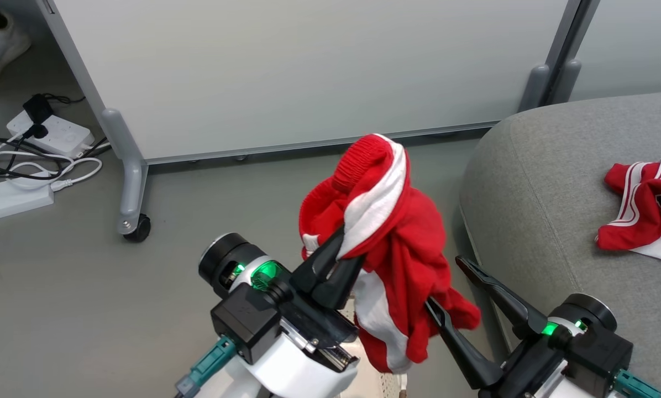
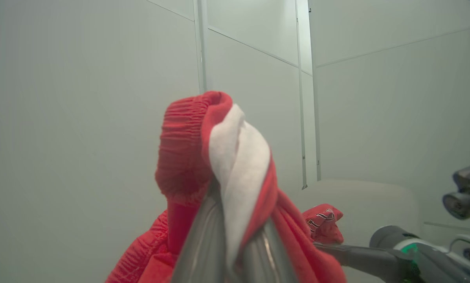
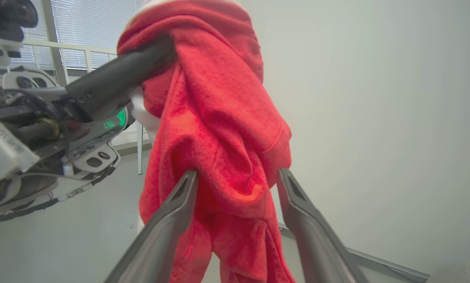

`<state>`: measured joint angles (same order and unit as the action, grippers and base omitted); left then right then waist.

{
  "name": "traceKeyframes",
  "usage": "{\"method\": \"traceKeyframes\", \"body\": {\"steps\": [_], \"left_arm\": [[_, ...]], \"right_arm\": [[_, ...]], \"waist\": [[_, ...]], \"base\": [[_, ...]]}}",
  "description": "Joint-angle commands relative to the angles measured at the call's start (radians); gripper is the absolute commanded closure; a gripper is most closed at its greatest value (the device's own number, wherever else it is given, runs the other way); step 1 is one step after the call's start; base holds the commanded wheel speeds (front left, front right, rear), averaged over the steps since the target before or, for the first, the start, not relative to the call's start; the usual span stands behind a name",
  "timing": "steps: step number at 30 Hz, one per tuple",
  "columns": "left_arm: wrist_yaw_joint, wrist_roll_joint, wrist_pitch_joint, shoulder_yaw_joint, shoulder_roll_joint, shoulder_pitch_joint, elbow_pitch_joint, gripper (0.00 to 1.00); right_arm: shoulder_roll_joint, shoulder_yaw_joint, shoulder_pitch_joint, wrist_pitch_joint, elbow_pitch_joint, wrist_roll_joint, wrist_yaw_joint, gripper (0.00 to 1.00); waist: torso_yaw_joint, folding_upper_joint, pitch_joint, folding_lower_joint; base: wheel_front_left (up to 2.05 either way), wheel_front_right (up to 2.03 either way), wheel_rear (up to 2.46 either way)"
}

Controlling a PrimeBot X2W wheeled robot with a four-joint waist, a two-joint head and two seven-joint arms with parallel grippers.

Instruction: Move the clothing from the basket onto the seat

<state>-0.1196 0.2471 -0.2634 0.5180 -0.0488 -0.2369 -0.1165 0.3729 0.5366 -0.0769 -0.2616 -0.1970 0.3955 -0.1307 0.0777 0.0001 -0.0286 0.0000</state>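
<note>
Mid-carry: left claw (image 1: 350,249) is clamped on 1 red garment (image 1: 408,260) hanging just beside the seat (image 1: 529,193), right claw (image 1: 444,282) gapes around its lower folds, so next up is closing the right claw on it and letting go with the left.

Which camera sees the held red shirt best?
Head view: nearly the whole red garment hangs from the left gripper. Left wrist view shows its bunched top; right wrist view, lower folds inside the open right gripper.

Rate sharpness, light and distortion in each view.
Head view: sharp, evenly lit, held clothing crisp. Left wrist view: hazy and washed out, seat bleached pale, left fingers blurred. Right wrist view: right fingers soft up close, blinds bright.
</note>
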Motion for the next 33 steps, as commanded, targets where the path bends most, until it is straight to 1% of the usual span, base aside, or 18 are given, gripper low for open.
{"method": "traceKeyframes", "body": {"steps": [1, 7, 12, 22, 23, 24, 25, 33], "left_arm": [[-0.004, 0.003, -0.002, 0.014, -0.003, -0.021, 0.002, 1.0], [-0.011, 0.018, -0.002, 0.076, -0.003, -0.02, 0.009, 1.0], [-0.012, 0.03, -0.002, 0.126, -0.003, -0.028, 0.015, 1.0], [-0.011, 0.062, -0.002, 0.183, -0.003, -0.037, 0.03, 1.0], [-0.011, 0.064, -0.002, 0.184, -0.003, -0.037, 0.03, 1.0], [-0.011, 0.064, -0.002, 0.184, -0.003, -0.037, 0.03, 1.0], [-0.011, 0.065, -0.002, 0.182, -0.003, -0.038, 0.029, 1.0], [-0.011, 0.066, -0.002, 0.155, -0.003, -0.026, 0.026, 1.0]], "right_arm": [[0.01, 0.011, -0.016, -0.005, 0.01, 0.005, 0.0, 0.0], [0.021, 0.037, -0.049, -0.005, 0.049, 0.007, 0.0, 0.0], [0.016, 0.064, -0.079, -0.005, 0.076, 0.001, 0.0, 0.0], [0.015, 0.13, -0.118, -0.005, 0.116, -0.018, 0.0, 0.0], [0.009, 0.126, -0.122, -0.005, 0.122, -0.025, 0.0, 0.79], [0.009, 0.126, -0.122, -0.005, 0.122, -0.025, 0.0, 0.79], [-0.003, 0.121, -0.122, -0.005, 0.125, -0.024, 0.0, 1.0], [-0.045, 0.08, -0.09, -0.005, 0.118, -0.019, 0.0, 1.0]], "waist": [[-0.006, -0.0001, -0.004, 0.0], [-0.016, -0.0001, -0.01, 0.0], [-0.02, -0.0001, -0.011, 0.0], [-0.025, -0.0001, -0.005, 0.0], [-0.026, -0.0001, -0.005, 0.0], [-0.026, -0.0001, -0.005, 0.0], [-0.027, -0.0001, -0.004, 0.0], [-0.031, -0.0001, -0.007, 0.0]], "base": [[0.0, 0.0, 0.0], [0.0, 0.0, 0.0], [0.0, 0.0, 0.0], [0.0, 0.0, 0.0], [0.0, 0.0, 0.0], [0.0, 0.0, 0.0], [0.0, 0.0, 0.0], [0.0, 0.0, 0.0]]}}
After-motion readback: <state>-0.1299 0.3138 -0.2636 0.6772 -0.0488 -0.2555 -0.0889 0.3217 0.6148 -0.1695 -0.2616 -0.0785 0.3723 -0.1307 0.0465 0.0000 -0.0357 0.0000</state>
